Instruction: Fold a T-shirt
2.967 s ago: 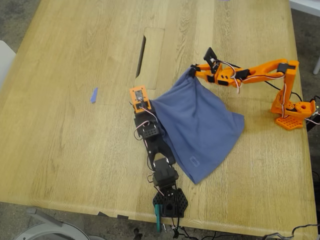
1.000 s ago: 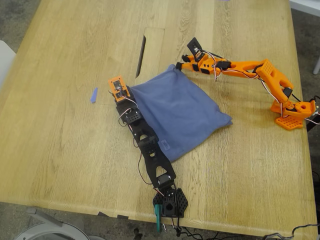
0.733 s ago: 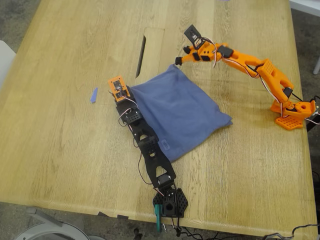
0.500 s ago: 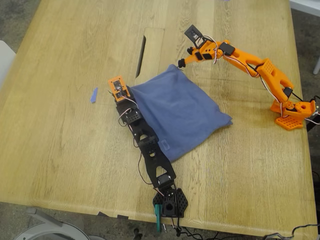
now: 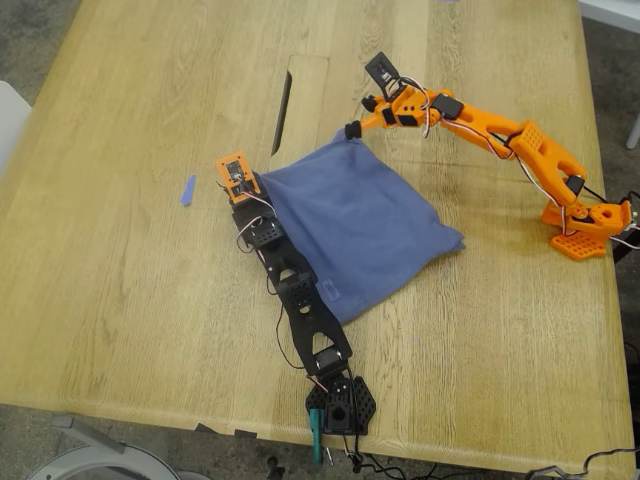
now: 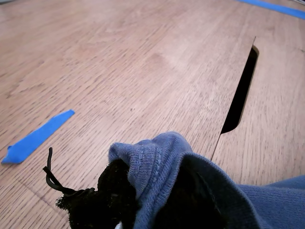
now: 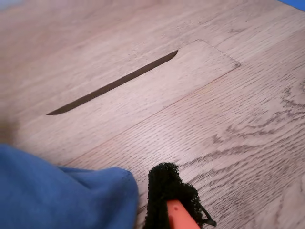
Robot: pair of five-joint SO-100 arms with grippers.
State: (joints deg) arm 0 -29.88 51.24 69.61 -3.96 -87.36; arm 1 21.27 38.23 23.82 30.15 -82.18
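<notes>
The T-shirt lies folded on the surface, just beside the slot. My first hand is clamped on its corner nearest the tape; my second hand hovers at the slot-side corner, apparently apart and empty.

A robotics lab or office: a pale oak desk with a cable-slot flap, standing on grey carpet.
</notes>
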